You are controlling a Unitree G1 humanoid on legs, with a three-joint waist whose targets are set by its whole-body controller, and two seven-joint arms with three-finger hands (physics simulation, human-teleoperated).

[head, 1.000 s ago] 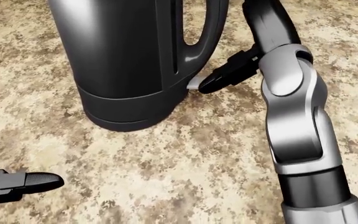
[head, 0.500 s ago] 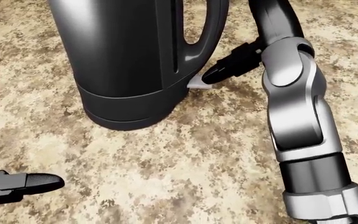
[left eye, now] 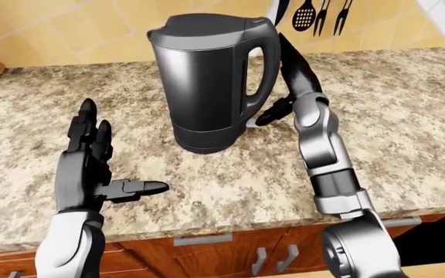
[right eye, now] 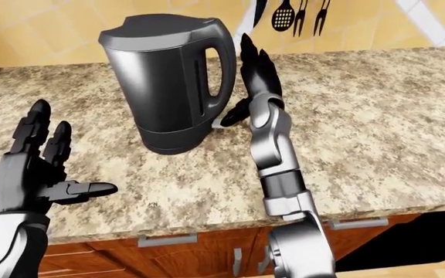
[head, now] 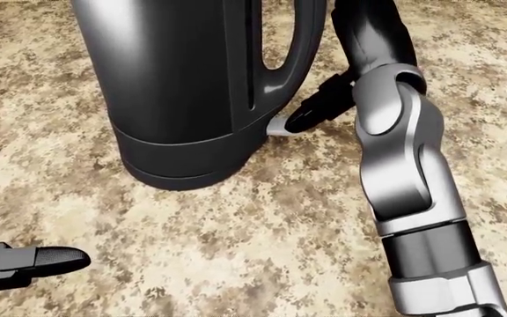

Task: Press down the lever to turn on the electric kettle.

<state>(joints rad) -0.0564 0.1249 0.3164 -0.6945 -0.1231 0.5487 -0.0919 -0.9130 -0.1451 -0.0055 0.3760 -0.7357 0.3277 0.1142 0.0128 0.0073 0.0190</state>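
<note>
The left hand hovered low at the left of the left-eye view over the speckled granite bench, fingers spread wide and thumb out, gripping nothing. Beyond it, mid-bench, stood the electric kettle: a tall, glossy dark-grey jug with a closed lid, a looped handle on its right side and a darker band round its base. The right hand stood upright beside that handle, fingers extended, its black thumb tip resting on the small pale lever at the handle's foot. Utensils hung on the tiled wall behind.
</note>
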